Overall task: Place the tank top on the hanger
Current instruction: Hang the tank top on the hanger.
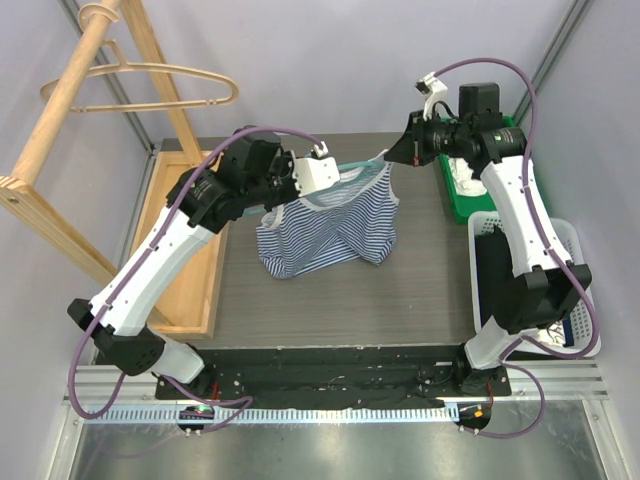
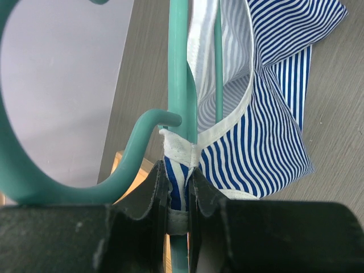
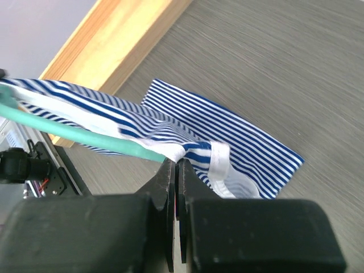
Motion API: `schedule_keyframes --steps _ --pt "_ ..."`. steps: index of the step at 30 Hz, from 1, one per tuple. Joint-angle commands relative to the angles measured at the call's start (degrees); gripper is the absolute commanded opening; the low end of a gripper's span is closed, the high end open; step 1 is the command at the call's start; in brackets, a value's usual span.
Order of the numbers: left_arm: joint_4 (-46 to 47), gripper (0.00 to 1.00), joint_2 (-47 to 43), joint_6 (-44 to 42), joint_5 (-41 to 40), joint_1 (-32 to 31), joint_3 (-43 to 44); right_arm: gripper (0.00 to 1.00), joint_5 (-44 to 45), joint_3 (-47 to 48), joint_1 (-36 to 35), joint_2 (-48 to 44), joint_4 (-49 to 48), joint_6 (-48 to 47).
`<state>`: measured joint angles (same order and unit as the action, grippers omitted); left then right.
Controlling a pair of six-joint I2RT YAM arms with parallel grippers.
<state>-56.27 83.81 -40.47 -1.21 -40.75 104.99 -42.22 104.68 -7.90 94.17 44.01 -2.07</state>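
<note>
The striped tank top [image 1: 330, 230] hangs above the grey table between my two grippers, its lower part bunched on the tabletop. The teal hanger [image 1: 352, 164] runs through its neck. My left gripper [image 1: 300, 178] is shut on the white strap trim together with the hanger's bar [image 2: 178, 68]; the hook curves at the left of that view. The left gripper also shows in its wrist view [image 2: 180, 177], with the striped cloth [image 2: 267, 131] beyond it. My right gripper [image 1: 396, 154] is shut on the other strap [image 3: 239, 142] at the tip of the hanger arm [image 3: 74, 132], its jaws closed [image 3: 177, 166].
A tan wooden hanger [image 1: 160, 72] hangs on a wooden rack at the far left. A wooden tray [image 1: 190, 290] lies on the left. A green bin [image 1: 458, 195] and a white basket [image 1: 575, 250] with a black garment [image 1: 495, 270] stand on the right.
</note>
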Motion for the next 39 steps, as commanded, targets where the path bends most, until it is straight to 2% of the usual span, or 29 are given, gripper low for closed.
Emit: schedule_keyframes --steps 1,14,31,37,39 --pt "4.2 0.00 -0.3 1.1 -0.4 -0.9 1.1 0.01 1.7 5.0 -2.6 -4.3 1.5 -0.2" --pt "11.2 0.00 1.7 3.6 -8.6 -1.4 0.8 0.01 5.5 8.3 -10.6 -7.8 4.2 -2.7" --pt "8.8 0.00 4.3 7.7 -2.3 -1.4 6.8 0.01 9.7 10.7 -21.5 -4.5 5.6 -7.8" --pt "8.5 0.00 5.1 8.2 -1.8 -1.5 7.6 0.01 16.6 11.2 -26.1 -3.9 6.0 -10.6" --pt "8.5 0.00 5.3 8.2 -1.9 -1.5 7.9 0.06 19.1 11.5 -26.7 -4.0 6.1 -12.0"
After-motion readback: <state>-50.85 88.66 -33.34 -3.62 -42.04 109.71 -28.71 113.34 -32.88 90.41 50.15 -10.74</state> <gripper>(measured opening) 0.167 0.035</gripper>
